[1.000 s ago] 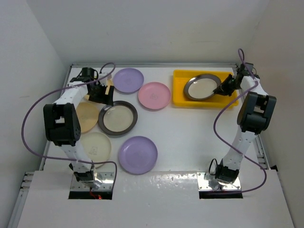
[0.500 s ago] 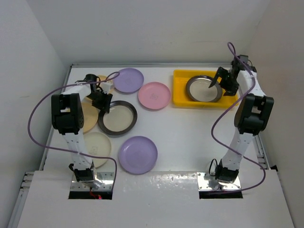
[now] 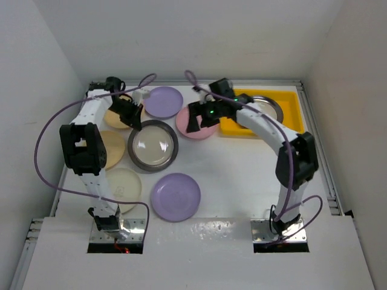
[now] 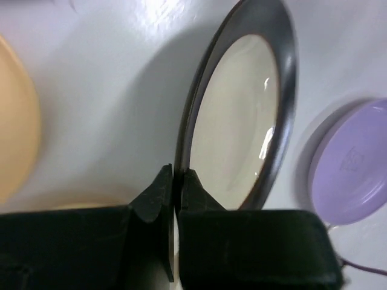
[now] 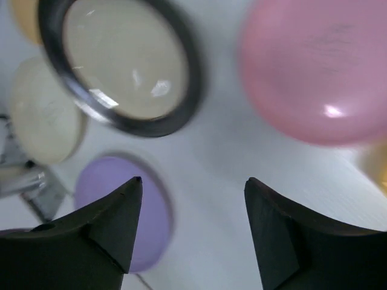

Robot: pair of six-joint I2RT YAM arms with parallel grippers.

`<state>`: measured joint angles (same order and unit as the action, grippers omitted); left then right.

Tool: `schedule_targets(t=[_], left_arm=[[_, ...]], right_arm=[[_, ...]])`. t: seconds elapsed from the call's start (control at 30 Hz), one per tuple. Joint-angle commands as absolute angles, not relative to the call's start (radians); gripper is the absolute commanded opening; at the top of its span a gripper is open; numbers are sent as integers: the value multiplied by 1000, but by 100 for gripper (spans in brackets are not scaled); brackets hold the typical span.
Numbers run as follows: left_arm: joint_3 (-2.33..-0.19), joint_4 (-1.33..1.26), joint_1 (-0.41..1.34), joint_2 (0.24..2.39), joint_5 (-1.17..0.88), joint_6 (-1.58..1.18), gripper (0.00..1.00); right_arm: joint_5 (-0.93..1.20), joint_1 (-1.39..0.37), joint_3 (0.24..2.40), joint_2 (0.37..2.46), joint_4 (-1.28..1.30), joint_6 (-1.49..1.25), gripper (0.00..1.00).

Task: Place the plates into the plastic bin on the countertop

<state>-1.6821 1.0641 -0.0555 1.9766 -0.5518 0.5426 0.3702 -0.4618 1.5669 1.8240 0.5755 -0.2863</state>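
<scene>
My left gripper (image 3: 133, 123) is shut on the near rim of a dark-rimmed grey plate (image 3: 152, 145), and that edge looks tilted up off the countertop (image 3: 236, 163); the pinch shows in the left wrist view (image 4: 178, 176) on the plate (image 4: 237, 124). My right gripper (image 3: 196, 121) hovers open over the left edge of a pink plate (image 3: 204, 131), with nothing between its fingers (image 5: 193, 181). The yellow plastic bin (image 3: 292, 116) at the back right holds another dark-rimmed plate (image 3: 269, 104).
Other plates lie on the left half: lilac (image 3: 163, 101) at the back, lilac (image 3: 175, 196) in front, cream (image 3: 121, 184), and two tan ones (image 3: 112, 148) (image 3: 116, 116). White walls close in the sides and back. Purple cables loop over both arms.
My right gripper let go of the grey plate in the bin, opened and swung left to the pink plate. My left gripper closed on the rim of the other dark-rimmed plate.
</scene>
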Motion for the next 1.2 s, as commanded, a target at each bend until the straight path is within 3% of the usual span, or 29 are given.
schedule_targets(t=[0.0,0.07,0.2,0.33,0.5,0.6,0.7,0.8,0.83,0.87,0.97,1.07,1.1,1.13,1.17], left_arm=[[-1801,1159,-15,1801,-551,675,0],[-1813,1169,32,1744,-551,690,0],[-1845,1181,64,1690,-581,690,0],[-1879,1239,77,1681,-612,716,0],[-1899,1239,95,1671,-675,716,0],[-1927,1239,95,1671,-727,707,0],[-1916,1204,95,1671,-749,680,0],[-1892,1195,95,1671,-767,670,0],[-1891,1186,95,1671,-767,670,0],[-1867,1177,95,1671,-767,661,0],[-1853,1152,95,1671,-767,643,0],[-1862,1093,95,1671,-721,542,0],[-1876,1074,95,1671,-678,513,3],[-1893,1063,95,1671,-666,493,19],[-1910,1046,95,1693,-657,477,56]], right_arm=[[495,-560,1681,1938,457,-296,85],[453,-589,1724,1960,436,-302,99],[403,-583,1816,2011,338,-342,99],[425,-581,1766,2026,253,-345,85],[405,-606,1721,2059,233,-307,85],[464,-603,1698,2050,183,-343,73],[567,-607,1640,2036,123,-397,71],[534,-641,1608,2036,111,-406,58],[522,-646,1591,2039,101,-413,50],[512,-647,1591,2042,98,-432,26],[425,-637,1606,2042,138,-492,0],[393,-612,1606,1985,167,-532,0],[391,-603,1591,1967,166,-575,0],[391,-583,1583,1915,152,-596,0],[391,-557,1559,1899,144,-618,0]])
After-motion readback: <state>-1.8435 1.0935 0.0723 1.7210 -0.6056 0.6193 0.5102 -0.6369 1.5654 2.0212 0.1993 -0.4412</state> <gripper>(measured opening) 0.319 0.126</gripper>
